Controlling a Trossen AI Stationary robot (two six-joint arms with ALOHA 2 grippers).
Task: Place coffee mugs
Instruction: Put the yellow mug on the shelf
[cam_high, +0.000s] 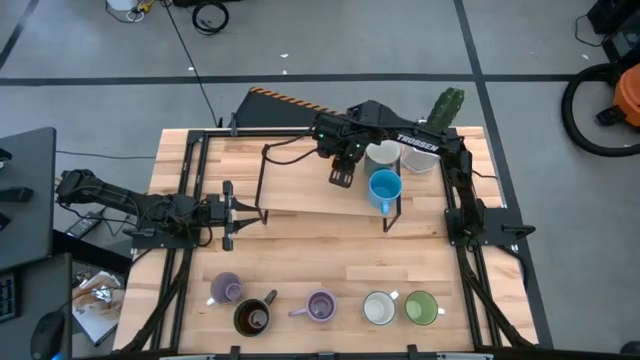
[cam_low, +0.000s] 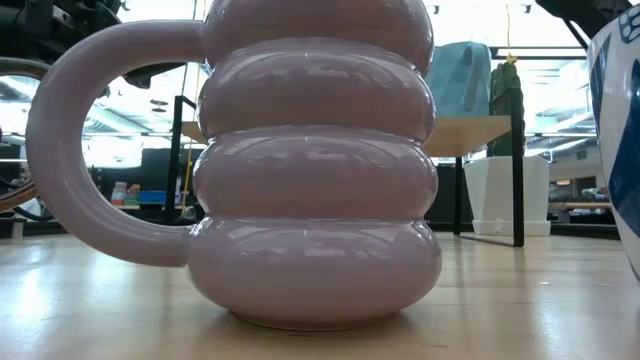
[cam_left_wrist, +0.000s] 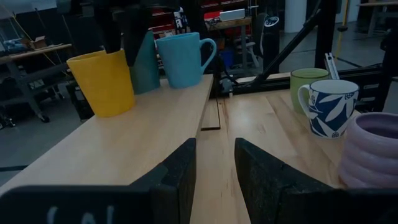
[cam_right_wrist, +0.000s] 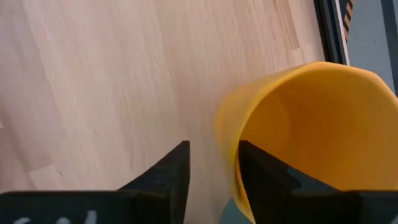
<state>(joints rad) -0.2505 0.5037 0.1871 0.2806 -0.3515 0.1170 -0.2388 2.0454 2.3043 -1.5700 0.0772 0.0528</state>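
A yellow mug stands upright on its base on the raised wooden shelf; in the left wrist view the yellow mug is near the shelf's left end. My right gripper points down over it, open, its fingers on either side of the mug's wall. A blue mug stands on the shelf beside it. My left gripper waits level at the table's left, open, with nothing between its fingers. My right gripper comes from above with one finger inside the yellow mug, close against its wall near the rim. The other finger stands outside, with a gap to the wall. Whether the inner finger touches the wall, I cannot tell.
Along the table's near edge stand a lavender mug, a dark brown mug, a second lavender mug, a white patterned mug and a green mug. A white cactus pot stands at the far right, and a grey-green mug stands on the shelf behind the blue mug.
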